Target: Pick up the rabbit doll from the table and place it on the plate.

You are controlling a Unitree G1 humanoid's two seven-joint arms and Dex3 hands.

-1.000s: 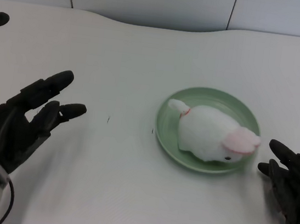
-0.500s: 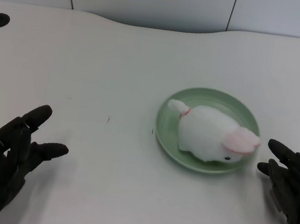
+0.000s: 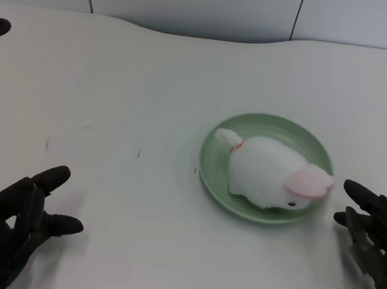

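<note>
The rabbit doll [image 3: 273,173], right of the frame's centre, looks like soft white plush with a fuzzy, matt nap; its ear is a pale pink cloth. The plate [image 3: 212,162] beneath it is pale green, smooth, with a faint sheen along the rim. The table [image 3: 151,89] is white and matt, very slightly grainy, with a few small dark marks. At lower left, the left hand [image 3: 7,234] looks like black matt plastic or rubber.
</note>
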